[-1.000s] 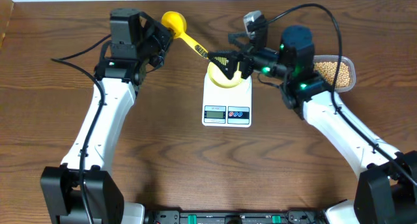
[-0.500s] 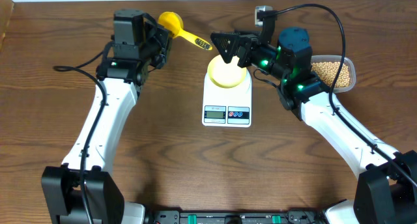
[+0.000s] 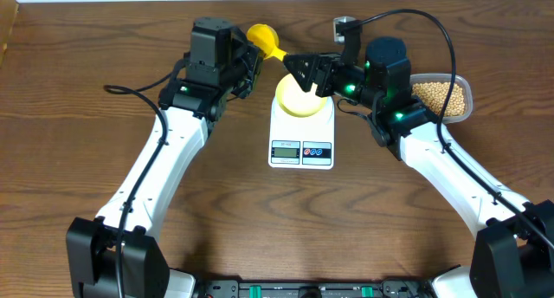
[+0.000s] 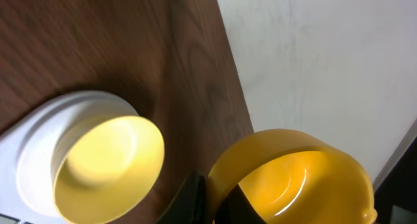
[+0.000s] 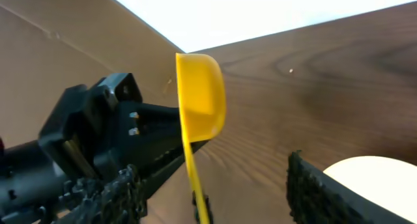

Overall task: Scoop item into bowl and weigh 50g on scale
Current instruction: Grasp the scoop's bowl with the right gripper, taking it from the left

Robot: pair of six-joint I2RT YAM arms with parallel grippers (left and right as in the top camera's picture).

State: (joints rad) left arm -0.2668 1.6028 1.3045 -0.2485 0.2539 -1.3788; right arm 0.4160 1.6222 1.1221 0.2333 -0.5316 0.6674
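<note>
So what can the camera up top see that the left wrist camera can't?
Only the overhead view shows the clear tub of beans, the little display and buttons on the scale, and the whole left arm and right arm. The left wrist view shows more of the pale wall past the table edge. It also looks right into the yellow scoop, which has nothing in it. Both show the pale-yellow bowl sitting on the white scale, the scoop and the brown table.

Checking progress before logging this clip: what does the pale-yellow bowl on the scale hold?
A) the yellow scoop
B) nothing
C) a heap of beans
B: the left wrist view shows the bowl on the scale with a bare inside; the beans lie in the clear tub.
</note>
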